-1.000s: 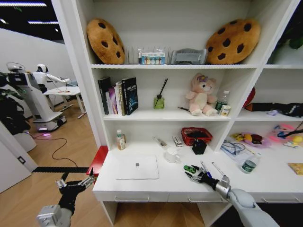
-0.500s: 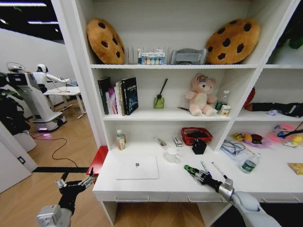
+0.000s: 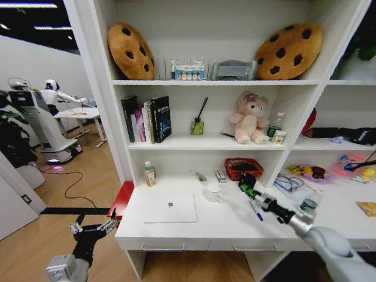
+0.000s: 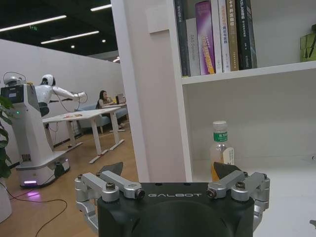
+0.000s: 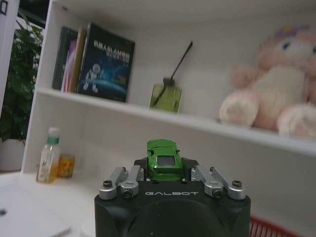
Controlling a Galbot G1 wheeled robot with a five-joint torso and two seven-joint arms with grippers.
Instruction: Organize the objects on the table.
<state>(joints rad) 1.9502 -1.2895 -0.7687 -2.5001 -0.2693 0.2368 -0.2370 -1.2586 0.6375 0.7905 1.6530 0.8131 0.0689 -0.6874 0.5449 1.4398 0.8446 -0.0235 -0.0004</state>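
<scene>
My right gripper (image 3: 247, 188) is raised above the white table (image 3: 217, 228), shut on a tiny green toy car (image 3: 242, 186). The right wrist view shows the car (image 5: 164, 157) pinched between the fingers, facing the shelf with the bear. A blue pen (image 3: 256, 211) lies on the table below the right arm. The silver laptop (image 3: 170, 207) lies closed at the table's left. A clear plastic bottle with a green label (image 3: 308, 205) and a yellow wrapper (image 3: 368, 208) sit at the right. My left gripper (image 3: 94, 227) is held level, open and empty, above table height off the table's left end.
A white mug (image 3: 212, 192) stands left of the right gripper, and a red mesh basket (image 3: 242, 168) sits behind it against the back wall. A small bottle (image 3: 150, 174) stands at the back left. A pink plush bear (image 3: 249, 117) sits on the shelf above.
My right gripper has risen off the table with the green car and moved back toward the basket. The left arm has not moved.
</scene>
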